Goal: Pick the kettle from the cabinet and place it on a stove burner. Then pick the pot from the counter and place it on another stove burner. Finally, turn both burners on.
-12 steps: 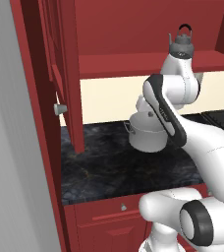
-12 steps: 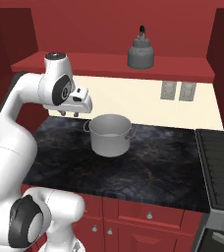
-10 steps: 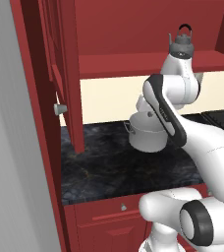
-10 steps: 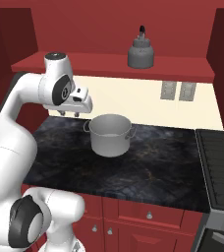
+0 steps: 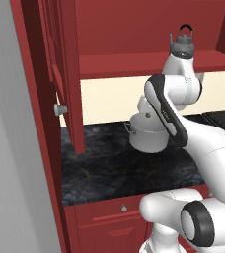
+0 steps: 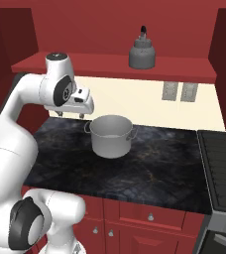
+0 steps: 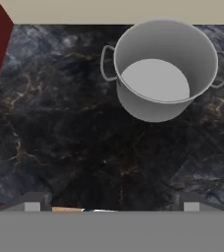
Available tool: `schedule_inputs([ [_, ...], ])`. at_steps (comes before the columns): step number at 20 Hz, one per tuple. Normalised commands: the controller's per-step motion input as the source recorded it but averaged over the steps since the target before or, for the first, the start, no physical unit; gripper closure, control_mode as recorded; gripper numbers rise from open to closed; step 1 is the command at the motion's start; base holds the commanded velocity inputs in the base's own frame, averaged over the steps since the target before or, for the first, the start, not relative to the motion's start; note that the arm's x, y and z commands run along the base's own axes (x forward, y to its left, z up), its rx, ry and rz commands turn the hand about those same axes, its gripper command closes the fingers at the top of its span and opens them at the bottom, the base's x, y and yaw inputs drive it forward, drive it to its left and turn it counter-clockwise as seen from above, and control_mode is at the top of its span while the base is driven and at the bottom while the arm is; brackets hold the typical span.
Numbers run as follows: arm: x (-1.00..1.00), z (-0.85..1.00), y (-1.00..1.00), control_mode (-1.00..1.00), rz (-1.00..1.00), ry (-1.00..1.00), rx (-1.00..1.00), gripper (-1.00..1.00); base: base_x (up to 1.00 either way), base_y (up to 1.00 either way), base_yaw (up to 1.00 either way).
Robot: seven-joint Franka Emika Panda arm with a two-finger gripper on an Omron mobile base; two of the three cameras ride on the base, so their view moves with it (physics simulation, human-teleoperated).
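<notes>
**Kettle waits on the cabinet shelf while the arm hangs low**

Starting with the biggest piece, the red wall cabinet (image 6: 110, 67) stands with its panelled door (image 5: 65, 79) swung wide, which leaves the shelf open to a reach from the front. Below it runs the dark veined tabletop (image 6: 149, 168), with the edge of the black stove burners (image 6: 224, 163) at its right end. The wide steel pot (image 6: 111, 135) sits upright on the tabletop near the back wall, empty, its loop handles out to the sides; its turn comes second, I judge. The small grey kettle (image 6: 142, 53) stands upright on the shelf, black handle arched on top, free for a grasp from above. The gripper (image 6: 71, 115) hangs over the tabletop just left of the pot, pointing down, well below the kettle, its fingers (image 7: 32, 203) spread wide and holding nothing. A climb to shelf height looks like the next need.
</notes>
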Motion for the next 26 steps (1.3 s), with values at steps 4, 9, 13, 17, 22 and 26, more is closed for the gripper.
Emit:
schedule_inputs([
  [4, 0.0, 0.02, 0.0, -1.0, 0.0, -0.06, 0.0, -1.0, 0.0, 0.0, 0.0],
  [9, -0.04, 0.14, -0.02, -1.0, 0.0, -0.15, -0.02, -1.0, 0.0, 0.0, 0.0],
  [13, -0.05, 0.22, -0.06, -1.0, 0.0, -0.21, -0.03, -1.0, 0.0, 0.0, 0.0],
  [17, -0.06, 0.23, -0.09, -1.0, 0.0, -0.19, -0.01, -1.0, 0.0, 0.0, 0.0],
  [22, -0.05, 0.27, -0.13, -1.0, 0.0, -0.16, -0.01, -1.0, 0.0, 0.0, 0.0],
  [26, -0.03, 0.28, -0.13, -1.0, 0.0, -0.15, 0.0, -1.0, 0.0, 0.0, 0.0],
])
